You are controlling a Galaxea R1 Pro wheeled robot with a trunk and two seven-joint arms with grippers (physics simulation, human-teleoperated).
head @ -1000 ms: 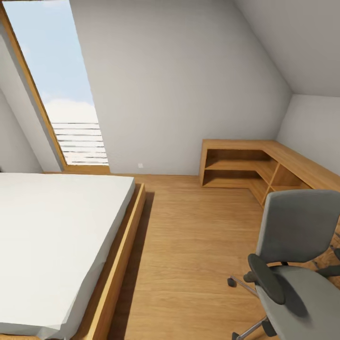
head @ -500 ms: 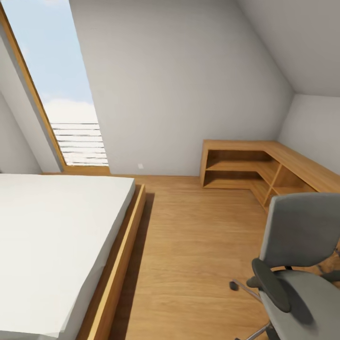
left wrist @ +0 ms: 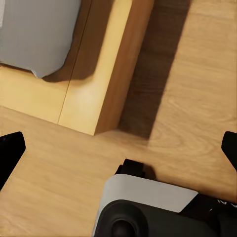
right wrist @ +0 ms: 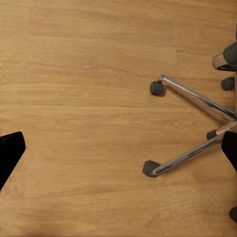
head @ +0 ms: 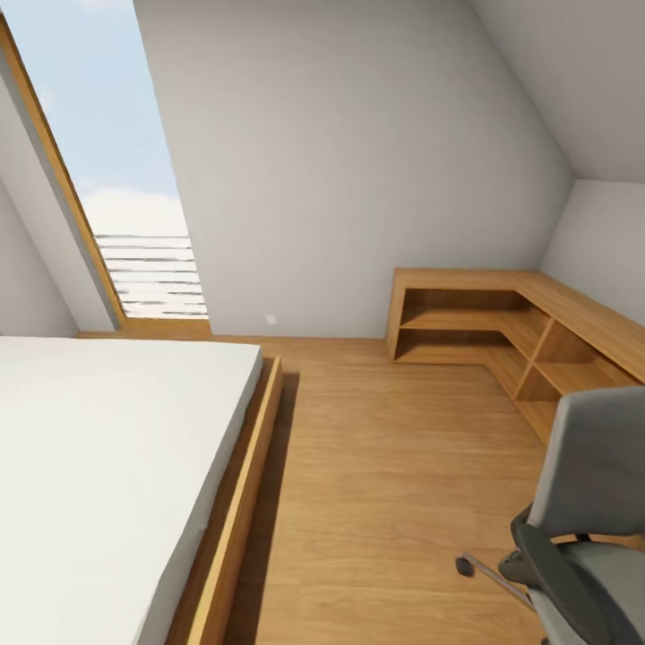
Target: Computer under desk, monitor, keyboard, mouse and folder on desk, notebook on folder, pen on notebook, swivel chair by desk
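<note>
Two dark fingertips stood at the opposite edges of each wrist view, so both pincers were spread wide apart and held nothing: the left gripper [left wrist: 118, 150] hung over the wooden floor [head: 385, 466] beside the corner of the bed frame [left wrist: 106, 74], and the right gripper [right wrist: 118, 150] hung over bare boards near the chrome legs and castors of the swivel chair [right wrist: 197, 123]. From the head camera the swivel chair [head: 587, 520] sat low at the right, its grey back and black armrest partly cut by the frame edge, well apart from the bed [head: 107, 466] and near the low wooden corner shelf [head: 502, 331]. No folder could be made out on the small part of the seat that showed. The step in hand looked like travel through the bedroom, with the task barely begun. To do it well, the base would need to turn toward the chair until the whole seat came into sight, keeping its body away from the castors so the chair would not roll, and both arms tucked clear of the bed frame.
</note>
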